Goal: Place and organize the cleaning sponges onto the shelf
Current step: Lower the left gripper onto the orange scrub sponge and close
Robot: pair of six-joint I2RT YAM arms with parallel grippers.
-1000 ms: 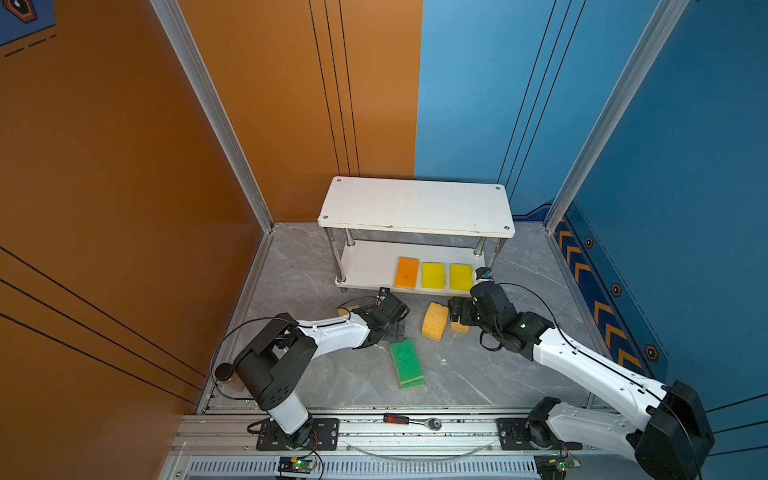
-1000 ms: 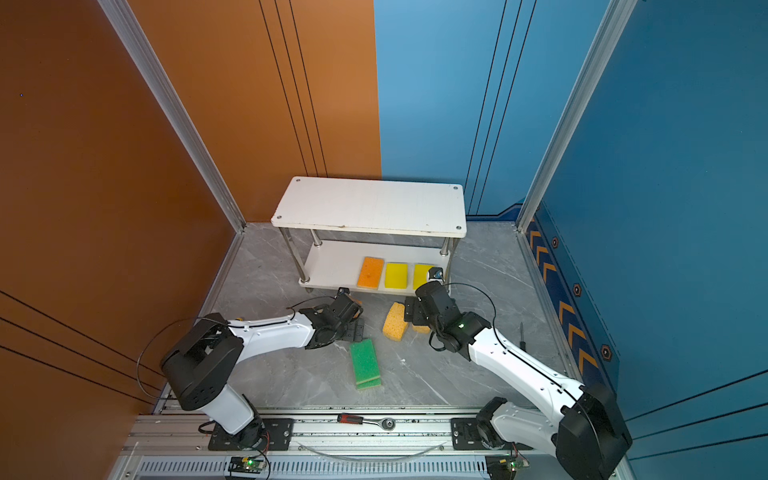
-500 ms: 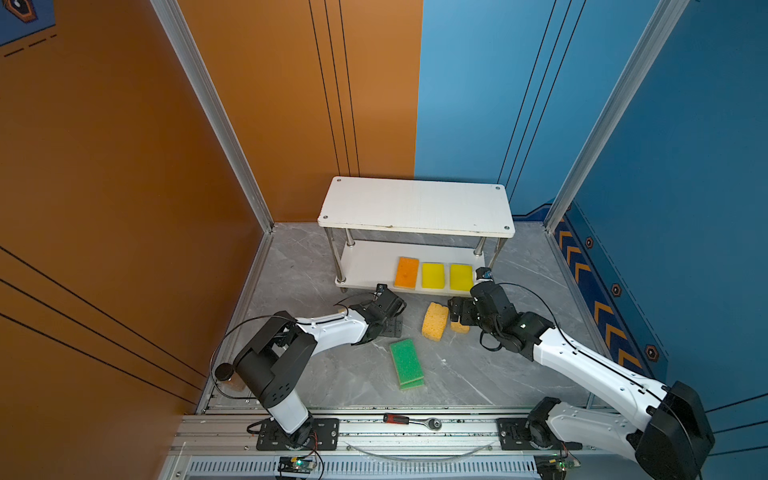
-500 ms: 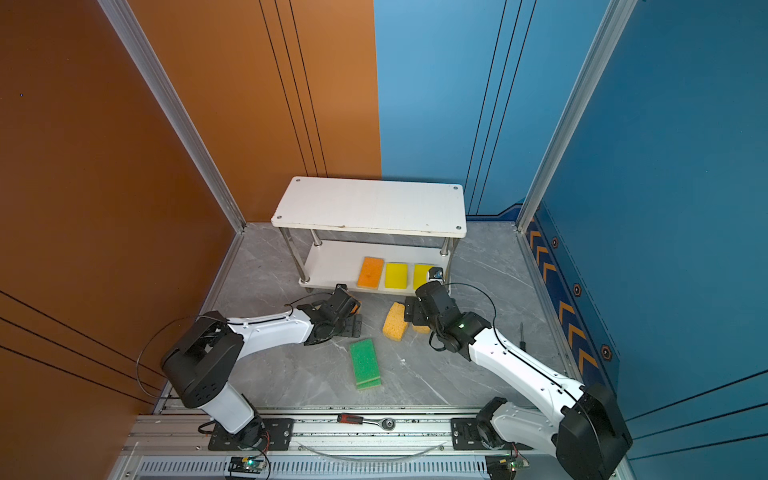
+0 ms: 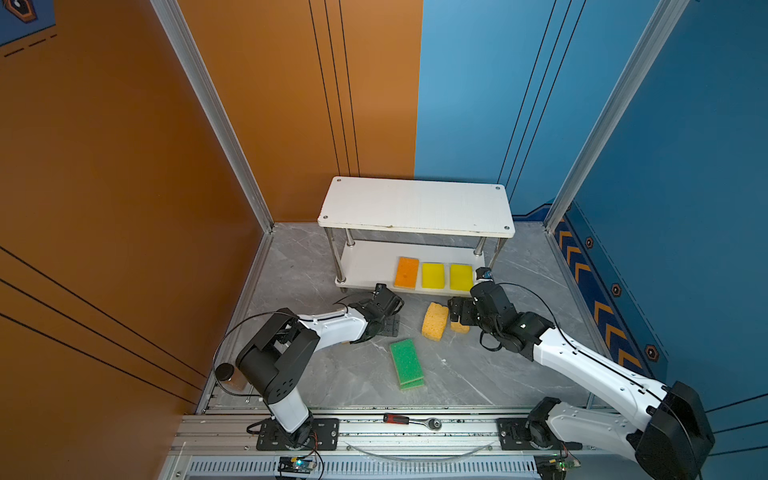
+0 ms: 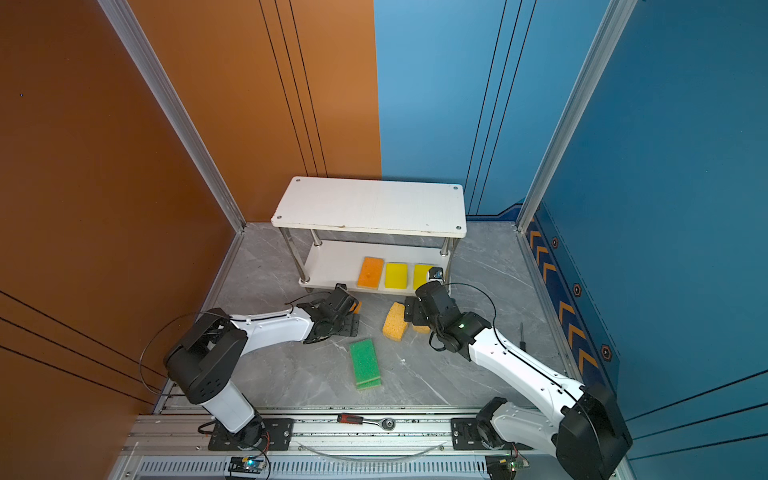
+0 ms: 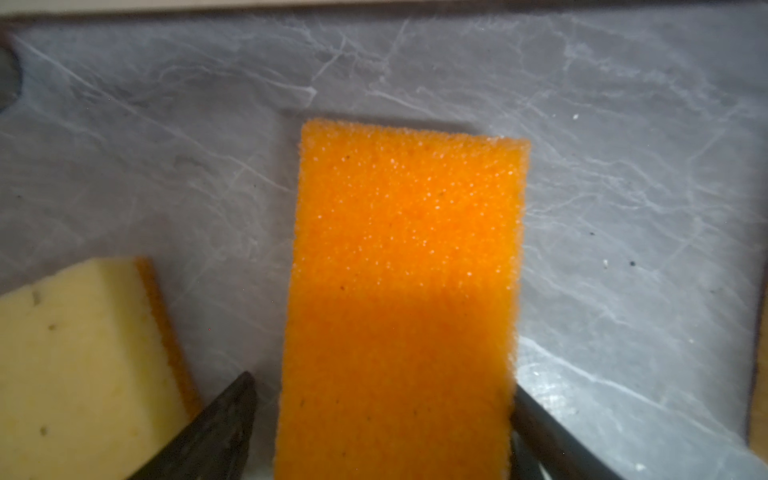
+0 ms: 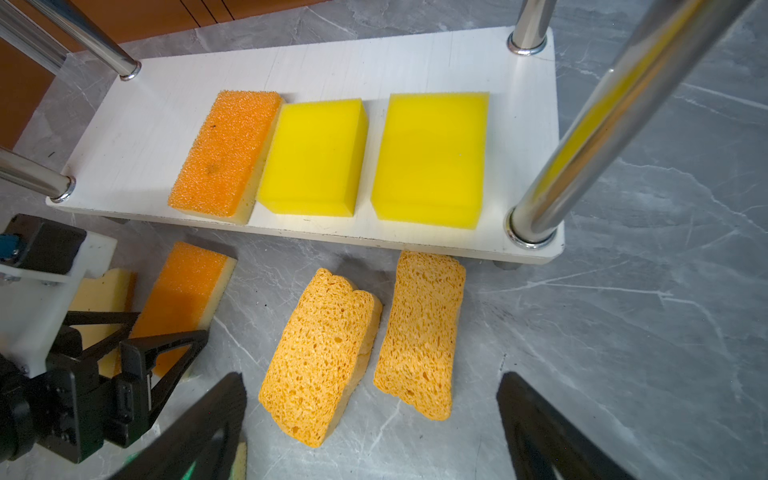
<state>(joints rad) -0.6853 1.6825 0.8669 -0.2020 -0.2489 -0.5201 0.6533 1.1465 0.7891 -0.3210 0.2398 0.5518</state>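
The shelf (image 5: pixel 415 203) stands at the back; its lower board (image 8: pixel 166 104) carries one orange-topped sponge (image 8: pixel 226 153) and two yellow ones (image 8: pixel 316 158). On the floor in front, my left gripper (image 7: pixel 382 382) is open and straddles an orange-topped sponge (image 7: pixel 407 270); one finger touches its edge, the other stands off. Beside it lies another sponge (image 7: pixel 75 353), pale side up. My right gripper (image 8: pixel 370 376) is open above two porous sponges (image 8: pixel 320 357) (image 8: pixel 424 332). Two stacked green-topped sponges (image 5: pixel 406 361) lie nearer the front.
Chrome shelf posts (image 8: pixel 582 145) stand close to my right gripper. A red-handled ratchet (image 5: pixel 409 419) lies on the front rail and a screwdriver (image 6: pixel 521 334) on the floor at the right. Walls enclose the left, back and right.
My left gripper has moved from beside the green sponges toward the shelf, and its jaws have narrowed around the orange-topped sponge. The right arm has not moved.
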